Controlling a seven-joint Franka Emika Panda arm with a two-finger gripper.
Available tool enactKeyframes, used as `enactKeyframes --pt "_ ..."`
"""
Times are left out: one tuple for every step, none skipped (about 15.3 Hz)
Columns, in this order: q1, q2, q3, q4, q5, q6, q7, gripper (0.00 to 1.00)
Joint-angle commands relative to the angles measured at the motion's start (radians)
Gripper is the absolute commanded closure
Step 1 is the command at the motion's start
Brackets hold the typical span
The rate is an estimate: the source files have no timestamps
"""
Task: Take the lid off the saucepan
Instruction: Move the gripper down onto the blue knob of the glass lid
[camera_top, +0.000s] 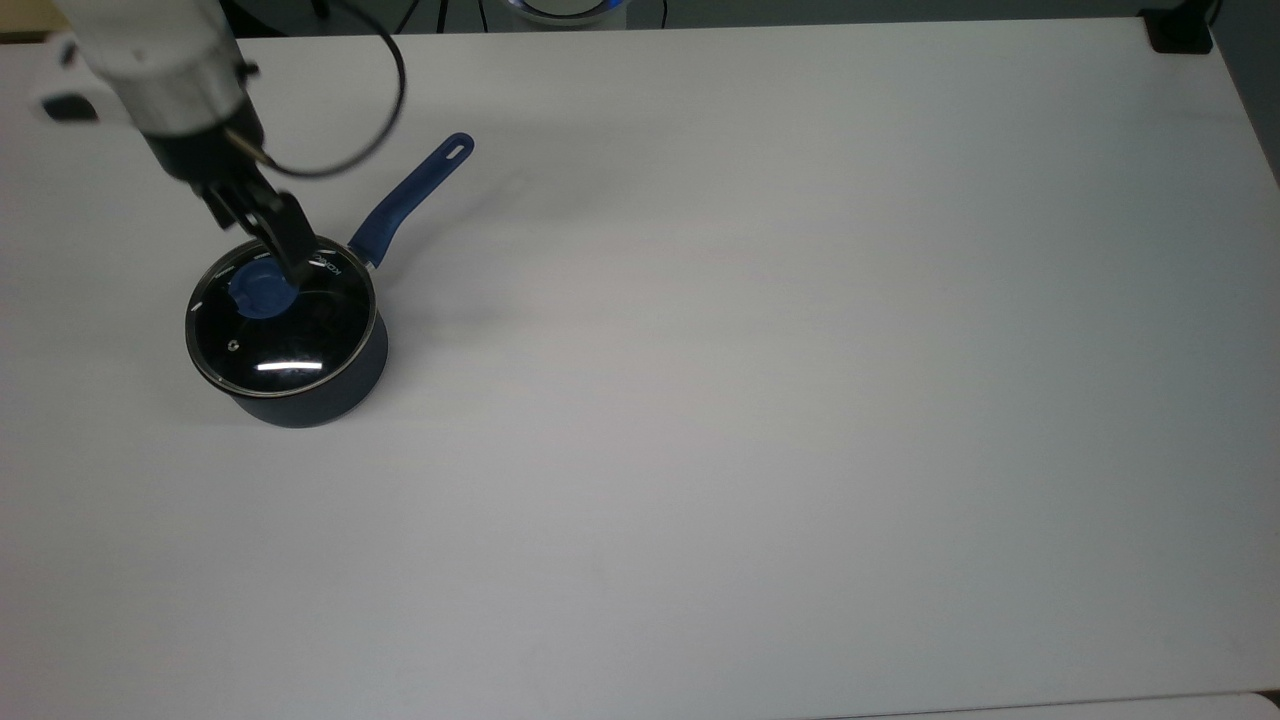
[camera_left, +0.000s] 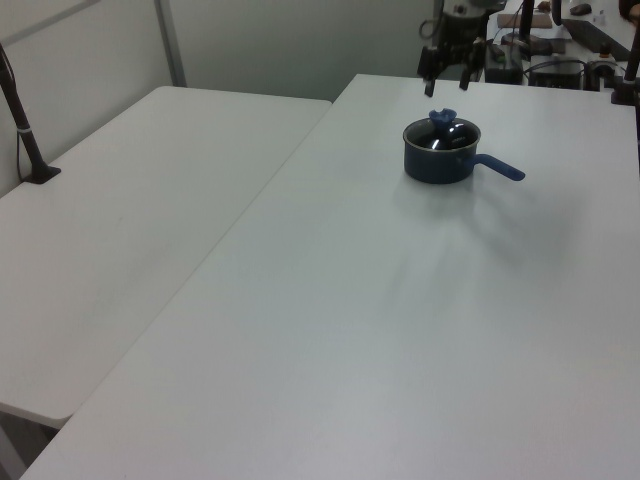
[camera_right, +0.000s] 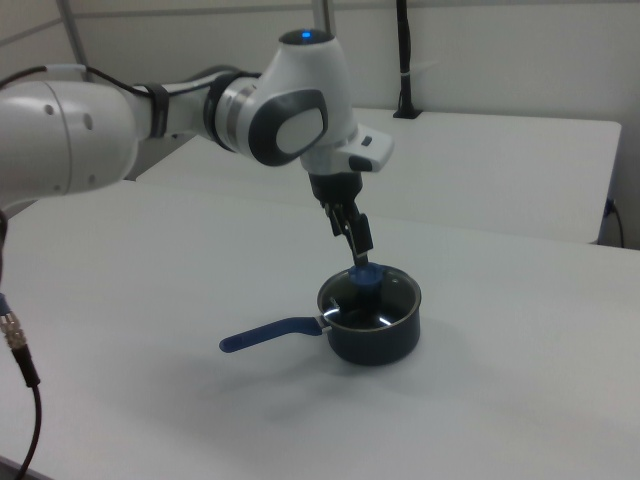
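Far left of the top view, on the white bench (camera_top: 760, 420): the saucepan (camera_top: 330, 400), its long blue handle (camera_top: 410, 195) angled up toward the top view's right, slot at the far end. Still covered — the lid (camera_top: 290, 335) seated flat on the rim, blue knob (camera_top: 262, 291) at its centre, small vent hole toward the top view's lower left.

Step in hand, judging by the layout: the approach to the knob, lid not yet lifted. Claw (camera_left: 444, 78) poised above the knob with a clear gap below it in the left view, fingers spread apart with nothing between them. In the top view one dark finger (camera_top: 288, 235) overlapping the knob's upper right edge.

Next move, most likely: straight descent until the fingers straddle the knob, a squeeze, then a vertical lift clear of the rim — care needed for centring, since a small rounded knob could slip out of an off-centre pinch and a tilted lift could drag the pan.

Arm pose, in the right view: white arm (camera_right: 150, 115) reaching in from the right view's left, wrist bent downward, claw (camera_right: 355, 245) pointing down over the pot with a slight tilt.
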Motion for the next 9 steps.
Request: enactKeyframes --pt "0.012 0.038 -0.008 0.007 -0.030 0.039 -0.009 0.05" --pt "0.012 0.039 -0.009 0.007 -0.031 0.045 -0.055 0.05" --pt "0.010 0.039 -0.009 0.007 -0.030 0.045 -0.093 0.05" --pt "0.010 0.041 -0.011 0.007 -0.028 0.045 -0.109 0.05" --pt "0.010 0.050 -0.014 0.007 -0.030 0.045 -0.110 0.06" --pt "0.010 0.055 -0.015 0.007 -0.030 0.045 -0.112 0.07" --pt "0.012 0.056 -0.015 0.007 -0.031 0.045 -0.110 0.07" --pt "0.012 0.059 -0.014 0.007 -0.031 0.045 -0.106 0.08" --pt "0.012 0.070 -0.015 0.007 -0.030 0.045 -0.100 0.10"
